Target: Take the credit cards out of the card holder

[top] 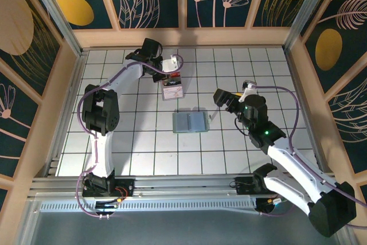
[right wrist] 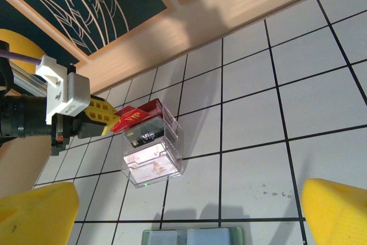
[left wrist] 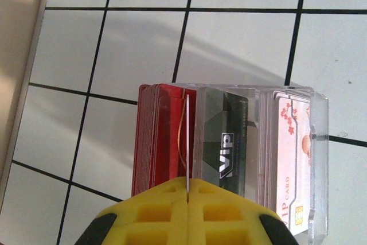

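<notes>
On the tiled table [top: 132,142], the card holder [top: 191,123] lies opened flat near the middle, between the two arms. Behind it stands a clear block [top: 172,89] of cards, with the left gripper [top: 168,76] at its far end. The right gripper [right wrist: 189,193] hangs above the holder's edge, jaws spread wide and empty. The left wrist view adds that the left fingers [left wrist: 149,216] are pressed together on a thin card [left wrist: 187,142], seen edge-on beside the red stack [left wrist: 157,142].

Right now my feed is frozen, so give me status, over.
Left tool shut at the card stand. Right tool open by the card holder, lying flat. Thin card in the left, nothing in the right.
</notes>
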### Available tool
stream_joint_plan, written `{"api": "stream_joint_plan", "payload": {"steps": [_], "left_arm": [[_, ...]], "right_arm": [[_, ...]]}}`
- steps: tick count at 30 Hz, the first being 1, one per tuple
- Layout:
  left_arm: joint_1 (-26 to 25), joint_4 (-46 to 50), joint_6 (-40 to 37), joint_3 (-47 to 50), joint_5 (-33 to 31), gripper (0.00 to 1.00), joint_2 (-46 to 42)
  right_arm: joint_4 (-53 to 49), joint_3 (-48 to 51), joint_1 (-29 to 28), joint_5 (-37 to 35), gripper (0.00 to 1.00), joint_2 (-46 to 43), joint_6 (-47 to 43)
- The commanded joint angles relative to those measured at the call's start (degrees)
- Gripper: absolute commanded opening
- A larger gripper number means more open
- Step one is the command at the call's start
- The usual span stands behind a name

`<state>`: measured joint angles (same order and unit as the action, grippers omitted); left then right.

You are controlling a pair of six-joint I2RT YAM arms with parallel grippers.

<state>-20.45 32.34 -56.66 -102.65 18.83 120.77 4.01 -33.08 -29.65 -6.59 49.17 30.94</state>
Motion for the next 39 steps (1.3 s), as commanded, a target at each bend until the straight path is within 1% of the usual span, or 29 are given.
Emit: {"api": "stream_joint_plan", "payload": {"steps": [1, 15, 28, 39], "left_arm": [[0.32, 2.2, -2.58, -1.27, 2.26, 0.0, -0.65], [0.49, 3.85, -1.96, -6.22, 2.18, 0.0, 3.57], [0.49, 4.58, -1.78, -7.37, 2.01, 0.0, 6.18], [0.49, 7.4, -0.76, -9.51, 2.53, 0.0, 8.93]], "right_arm": [[0.45, -1.46, 0.29, -0.32, 0.99, 0.62, 1.16], [0.44, -1.64, 0.29, 0.18, 0.99, 1.11, 1.42], [0.27, -1.64, 0.28, -0.01, 0.99, 0.99, 1.49], [0.03, -1.63, 0.29, -0.12, 0.99, 0.91, 1.76]]}}
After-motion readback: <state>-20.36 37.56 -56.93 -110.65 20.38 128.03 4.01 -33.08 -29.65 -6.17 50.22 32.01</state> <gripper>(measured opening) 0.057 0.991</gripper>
